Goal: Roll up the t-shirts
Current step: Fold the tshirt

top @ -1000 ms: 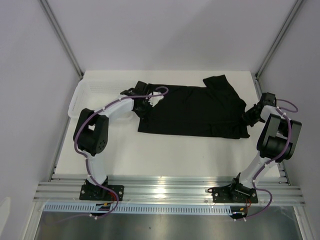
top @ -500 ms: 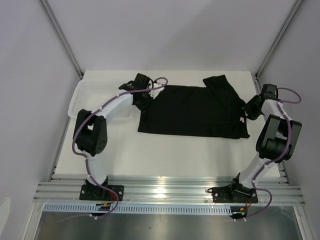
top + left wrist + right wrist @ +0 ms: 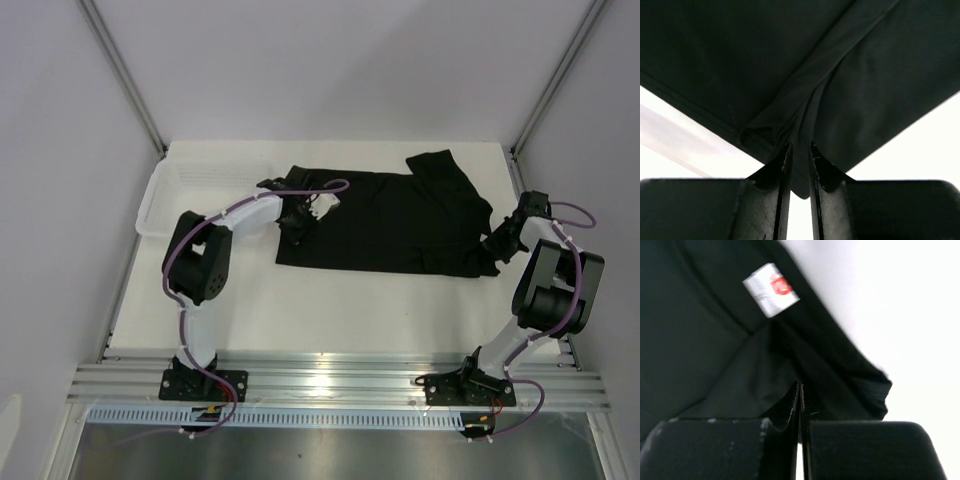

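- Black tee (image 3: pixel 390 220) lies flat on the table (image 3: pixel 350 310), about mid-table, its long axis running left to right between your two arms.
- White basket (image 3: pixel 160 195) sits at the far left, just beside the tee's left end. It is not involved.
- Left gripper (image 3: pixel 298 218) sits on the tee's left short edge, roughly midway along it. In the wrist view the jaws are almost together with a raised ridge of cloth beneath them.
- Right gripper (image 3: pixel 497 240) is at the opposite end, by the near right corner. In its wrist view the jaws are pressed together and dark cloth bunches at the tips, but the jaws hold nothing.
- Neck label (image 3: pixel 771 290) shows just past the right fingers, so the collar end is probably on the right and the hem on the left.
- One sleeve (image 3: pixel 435 165) sticks out at the far right corner, off the main rectangle.
- Key relation: each arm is at the end on its own side, and the rest of the tee lies inward of each gripper, rightward of the left and leftward of the right.
- Judgement: a roll has to travel along that left-right axis, so you lead from one end while the other anchors.
- Risk: the loose sleeve could skew the roll if you don't tuck it in.
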